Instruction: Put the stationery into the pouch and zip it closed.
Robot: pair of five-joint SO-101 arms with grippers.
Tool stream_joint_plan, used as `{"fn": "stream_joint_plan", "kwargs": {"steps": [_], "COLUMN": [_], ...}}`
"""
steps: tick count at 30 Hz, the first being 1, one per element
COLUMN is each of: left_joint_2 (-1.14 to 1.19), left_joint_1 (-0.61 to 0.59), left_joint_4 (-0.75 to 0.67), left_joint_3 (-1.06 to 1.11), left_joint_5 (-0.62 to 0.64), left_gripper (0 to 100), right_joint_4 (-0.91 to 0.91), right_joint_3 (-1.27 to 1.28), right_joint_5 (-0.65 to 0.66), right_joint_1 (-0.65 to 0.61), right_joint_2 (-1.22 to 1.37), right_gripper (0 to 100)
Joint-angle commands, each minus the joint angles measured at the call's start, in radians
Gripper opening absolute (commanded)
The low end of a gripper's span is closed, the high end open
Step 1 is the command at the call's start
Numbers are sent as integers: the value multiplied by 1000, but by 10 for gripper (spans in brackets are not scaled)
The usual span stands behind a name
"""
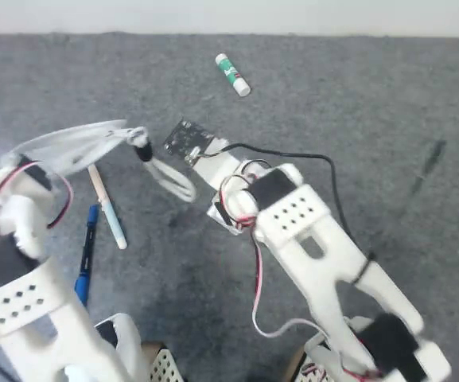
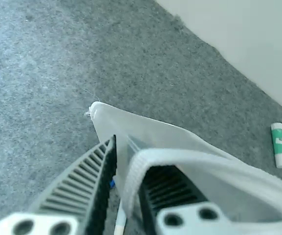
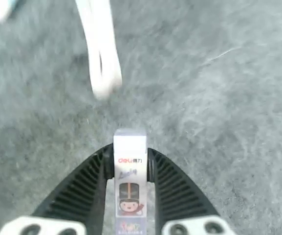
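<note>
My left gripper (image 2: 123, 142) is shut on the edge of the translucent white pouch (image 2: 180, 147), holding it up off the carpet at the left (image 1: 74, 147). The pouch's white strap loop (image 1: 173, 179) hangs from its black zipper pull (image 1: 143, 150). My right gripper (image 3: 129, 152) is shut on a small white printed eraser (image 3: 129, 171), well above the carpet and close to the strap loop (image 3: 101, 63). A pale blue pen (image 1: 108, 205) and a dark blue pen (image 1: 86, 255) lie below the pouch. A green and white glue stick (image 1: 233, 74) lies far back near the wall.
Grey carpet (image 1: 372, 103) covers the table up to a white wall (image 1: 293, 16) at the back. The right arm's black cable (image 1: 309, 157) arcs over the middle. The arm bases (image 1: 157, 362) stand at the front edge. The right side is open carpet.
</note>
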Motion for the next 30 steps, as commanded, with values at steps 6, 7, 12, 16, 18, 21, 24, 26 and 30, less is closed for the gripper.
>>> {"fn": "stream_joint_plan", "kwargs": {"steps": [6, 7, 12, 16, 18, 21, 24, 26, 30], "left_joint_2": [-5, -5, -5, -5, -5, -3, -3, -3, -3], "left_joint_1": [163, 187, 316, 362, 364, 364, 364, 364, 364], "left_joint_4": [5, 3, 20, 18, 18, 20, 25, 25, 18], "left_joint_3": [-10, -10, 1, 18, 18, 19, 21, 30, 44], "left_joint_5": [6, -15, -60, -60, -60, -71, -94, -95, -97], "left_gripper": [24, 13, 9, 9, 9, 10, 10, 10, 10], "right_joint_4": [-8, -21, -96, -110, -113, -145, -185, -191, -188], "right_joint_3": [60, 74, 163, 218, 247, 296, 345, 362, 399], "right_joint_5": [-107, -118, -147, -167, -167, -167, -167, -167, -167], "right_joint_1": [12, 12, 44, 48, 42, 42, 41, 41, -13], "right_joint_2": [-278, -303, -440, -565, -622, -690, -748, -785, -880], "right_gripper": [6, 6, 6, 6, 6, 6, 6, 7, 9]}}
